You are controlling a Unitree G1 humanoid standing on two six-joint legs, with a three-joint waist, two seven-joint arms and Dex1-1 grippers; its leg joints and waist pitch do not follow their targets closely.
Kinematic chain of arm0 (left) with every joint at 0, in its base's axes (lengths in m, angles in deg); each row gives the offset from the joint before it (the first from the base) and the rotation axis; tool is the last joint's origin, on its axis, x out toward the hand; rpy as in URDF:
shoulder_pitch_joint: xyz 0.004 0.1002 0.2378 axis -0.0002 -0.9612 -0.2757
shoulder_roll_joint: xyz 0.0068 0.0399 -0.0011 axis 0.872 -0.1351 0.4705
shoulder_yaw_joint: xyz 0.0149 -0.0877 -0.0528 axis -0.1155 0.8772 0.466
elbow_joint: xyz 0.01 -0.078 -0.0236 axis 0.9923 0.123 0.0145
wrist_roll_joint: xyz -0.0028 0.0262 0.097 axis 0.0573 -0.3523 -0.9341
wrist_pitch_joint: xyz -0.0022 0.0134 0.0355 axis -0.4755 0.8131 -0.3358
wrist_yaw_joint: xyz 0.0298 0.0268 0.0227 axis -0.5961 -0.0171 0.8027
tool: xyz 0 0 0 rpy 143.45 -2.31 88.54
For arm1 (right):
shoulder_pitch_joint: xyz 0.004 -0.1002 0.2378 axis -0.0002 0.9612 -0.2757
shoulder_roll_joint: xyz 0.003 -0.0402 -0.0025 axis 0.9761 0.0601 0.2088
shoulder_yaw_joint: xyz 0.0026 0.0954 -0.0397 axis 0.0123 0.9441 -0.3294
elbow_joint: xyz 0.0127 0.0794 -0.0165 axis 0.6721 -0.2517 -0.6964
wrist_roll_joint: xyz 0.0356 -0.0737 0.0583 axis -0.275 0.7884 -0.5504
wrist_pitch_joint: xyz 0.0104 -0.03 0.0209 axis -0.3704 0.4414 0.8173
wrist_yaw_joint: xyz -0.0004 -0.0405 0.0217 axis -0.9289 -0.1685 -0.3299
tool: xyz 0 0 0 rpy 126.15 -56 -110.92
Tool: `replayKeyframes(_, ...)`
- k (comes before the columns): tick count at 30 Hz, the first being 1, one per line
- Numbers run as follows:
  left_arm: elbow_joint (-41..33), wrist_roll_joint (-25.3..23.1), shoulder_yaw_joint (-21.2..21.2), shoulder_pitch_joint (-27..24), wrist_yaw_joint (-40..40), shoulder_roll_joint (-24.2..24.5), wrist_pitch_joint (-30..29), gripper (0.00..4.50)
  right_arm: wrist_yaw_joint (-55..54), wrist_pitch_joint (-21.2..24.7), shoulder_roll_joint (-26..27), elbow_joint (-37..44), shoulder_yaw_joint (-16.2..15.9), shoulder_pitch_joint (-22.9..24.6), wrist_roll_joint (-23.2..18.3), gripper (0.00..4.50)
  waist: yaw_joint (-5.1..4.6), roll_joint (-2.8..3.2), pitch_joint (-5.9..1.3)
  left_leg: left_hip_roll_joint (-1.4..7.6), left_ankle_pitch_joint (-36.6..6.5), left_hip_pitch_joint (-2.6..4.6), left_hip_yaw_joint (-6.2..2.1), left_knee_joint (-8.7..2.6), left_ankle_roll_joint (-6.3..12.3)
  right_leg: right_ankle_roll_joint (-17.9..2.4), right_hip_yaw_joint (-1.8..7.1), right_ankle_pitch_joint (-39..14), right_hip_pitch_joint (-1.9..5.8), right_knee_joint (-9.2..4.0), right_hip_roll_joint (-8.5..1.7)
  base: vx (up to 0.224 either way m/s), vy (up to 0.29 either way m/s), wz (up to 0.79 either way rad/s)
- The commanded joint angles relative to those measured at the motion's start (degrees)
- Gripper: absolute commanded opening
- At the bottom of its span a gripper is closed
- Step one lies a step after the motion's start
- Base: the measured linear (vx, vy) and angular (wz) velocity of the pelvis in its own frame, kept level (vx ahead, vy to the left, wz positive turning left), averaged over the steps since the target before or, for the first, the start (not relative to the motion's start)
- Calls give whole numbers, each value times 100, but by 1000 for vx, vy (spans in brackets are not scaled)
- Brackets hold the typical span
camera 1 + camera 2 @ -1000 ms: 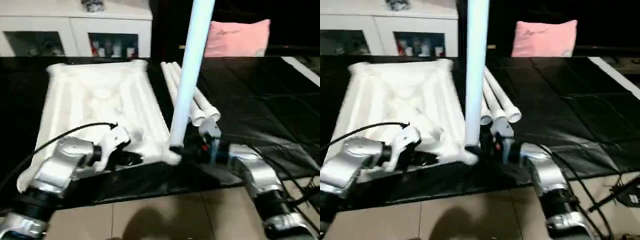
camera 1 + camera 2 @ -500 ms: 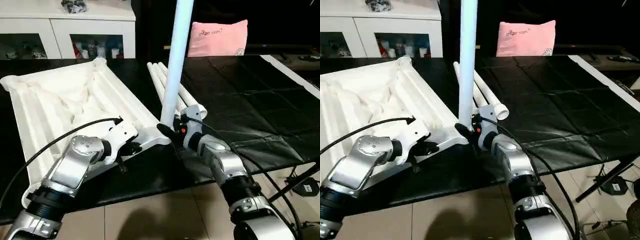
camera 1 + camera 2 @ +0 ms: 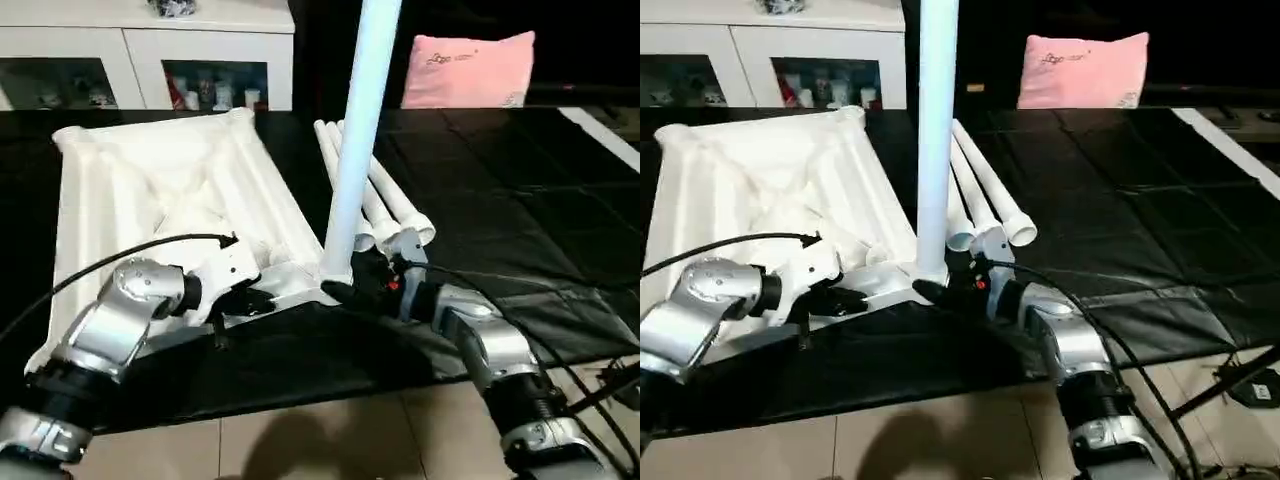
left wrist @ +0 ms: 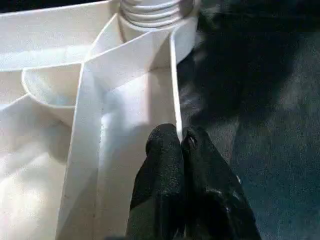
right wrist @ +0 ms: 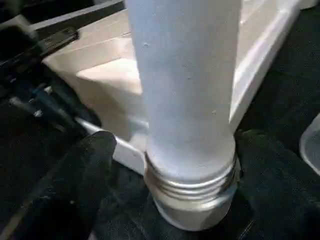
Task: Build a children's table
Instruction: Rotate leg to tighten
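Note:
The white tabletop (image 3: 150, 190) lies upside down on a black sheet, ribs up. One white leg (image 3: 360, 120) stands upright in its near right corner socket, with the threaded base (image 5: 192, 187) showing. My right gripper (image 3: 345, 290) is open, with a finger (image 5: 90, 165) on each side of that base and a gap on one side. Pinching the tabletop's thin near rim (image 4: 174, 75) just left of that corner is my left gripper (image 3: 258, 300), its fingers (image 4: 165, 165) pressed together. Three more legs (image 3: 385, 205) lie side by side right of the tabletop.
A white glass-doored cabinet (image 3: 150, 60) stands behind the tabletop. A pink pillow (image 3: 468, 70) rests at the back right. The black sheet (image 3: 510, 190) ends at a front edge near my forearms, with tiled floor (image 3: 300, 440) below.
My right gripper's fingers have spread away from the upright leg's base. The leg stays standing in its socket. My left gripper keeps its pinch on the rim. The camera has shifted.

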Motion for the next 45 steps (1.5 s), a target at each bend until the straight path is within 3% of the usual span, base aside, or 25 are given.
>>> replayKeyframes(1, 356, -106, -47, 103, 321, 269, 474, 0, 318, 52, -251, 205, -69, 173, -38, 437, 32, 169, -352, 204, -918, -47, -15, -347, 191, -1201, 360, -614, 300, -344, -418, 0, 0, 0)
replayKeyframes(5, 510, -51, -15, 178, 469, 347, 685, 0, 483, -150, -356, 372, -91, 279, -80, 446, 46, 157, -332, 220, -1068, -46, -9, -358, 167, -1211, 350, -878, 303, -358, -436, 0, 0, 0)
replayKeyframes(7, 531, -3, 3, 183, 557, 369, 704, 0, 560, -225, -390, 465, -121, 343, -77, 446, 45, 195, -325, 236, -1153, -35, -13, -366, 94, -1223, 354, -1027, 290, -369, -448, 0, 0, 0)
replayKeyframes(11, 653, 133, 21, 253, 590, 291, 716, 0, 650, -35, -437, 664, -143, 415, -185, 446, 57, 193, -333, 232, -1070, -32, -7, -356, 112, -1277, 359, -799, 300, -351, -434, 0, 0, 0)
replayKeyframes(13, 632, 241, 23, 267, 729, 277, 642, 43, 653, 19, -441, 720, -171, 437, -193, 450, 84, 205, -343, 234, -988, -26, -4, -349, 112, -1351, 356, -580, 304, -321, -428, 0, 0, 0)
replayKeyframes(18, 664, 233, 41, 298, 701, 231, 770, 81, 597, -40, -410, 713, -203, 452, -145, 450, 127, 207, -343, 235, -1032, -15, 3, -345, 80, -1368, 353, -582, 302, -321, -435, 0, 0, 0)
replayKeyframes(33, 1167, 88, 23, 536, 443, 19, 886, 81, 548, 7, -427, 878, -346, 555, -133, 450, 159, 193, -346, 225, -1027, -33, -6, -340, 45, -1230, 358, -796, 316, -341, -447, 0, 0, 0)
replayKeyframes(40, 1268, 176, 5, 601, 563, -62, 860, 11, 557, 22, -457, 931, -412, 598, -151, 450, 160, 194, -343, 223, -1088, -29, -9, -341, 46, -1220, 353, -869, 315, -347, -441, 0, 0, 0)
replayKeyframes(45, 1341, 155, -34, 614, 657, -79, 888, 3, 583, 30, -481, 910, -444, 588, -146, 450, 162, 191, -340, 224, -1124, -31, -12, -340, 32, -1201, 354, -963, 312, -352, -444, 0, 0, 0)
